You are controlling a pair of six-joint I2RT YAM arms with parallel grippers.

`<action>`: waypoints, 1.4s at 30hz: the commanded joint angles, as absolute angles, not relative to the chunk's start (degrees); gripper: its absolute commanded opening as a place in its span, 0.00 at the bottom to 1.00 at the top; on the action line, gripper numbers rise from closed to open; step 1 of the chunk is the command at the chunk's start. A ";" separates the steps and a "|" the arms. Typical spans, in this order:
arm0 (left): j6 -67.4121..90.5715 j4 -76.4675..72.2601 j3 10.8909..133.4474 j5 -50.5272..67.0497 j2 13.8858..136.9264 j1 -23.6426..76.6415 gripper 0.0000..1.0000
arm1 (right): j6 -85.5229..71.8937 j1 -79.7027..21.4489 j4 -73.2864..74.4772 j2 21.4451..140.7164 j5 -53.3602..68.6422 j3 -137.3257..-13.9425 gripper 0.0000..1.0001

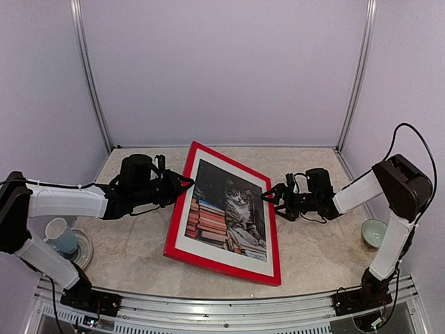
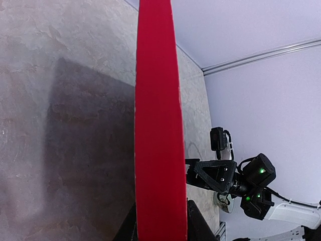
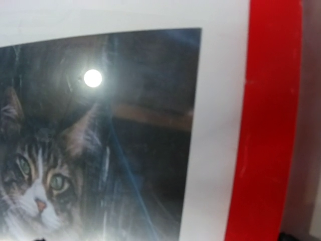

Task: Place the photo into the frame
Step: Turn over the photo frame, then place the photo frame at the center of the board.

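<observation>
The frame is held tilted over the marble tabletop, with the photo [image 1: 233,209] face-up inside it. The left gripper [image 1: 182,182] pinches the frame's left bar. The right gripper [image 1: 272,198] sits at its right bar, open. Lower it level and release gently.

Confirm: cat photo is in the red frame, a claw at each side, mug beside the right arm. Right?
No. Top view shows the mug beside the left arm; a bowl sits by the right arm. The rest holds: photo in the frame, left claw and right claw at its sides.
</observation>
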State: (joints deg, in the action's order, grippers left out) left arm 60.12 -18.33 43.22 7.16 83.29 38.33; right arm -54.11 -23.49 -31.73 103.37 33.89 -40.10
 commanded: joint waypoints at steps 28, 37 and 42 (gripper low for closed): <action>51.69 -30.66 48.55 12.08 102.61 34.17 0.35 | -51.42 -21.27 -27.23 111.17 38.57 -52.03 0.99; 53.61 -36.65 48.54 16.60 106.47 34.10 0.42 | -51.15 -21.27 -27.20 112.27 39.11 -52.21 0.99; 54.36 -37.84 48.60 17.27 108.54 33.95 0.43 | -51.24 -21.27 -27.25 112.50 39.37 -52.37 0.99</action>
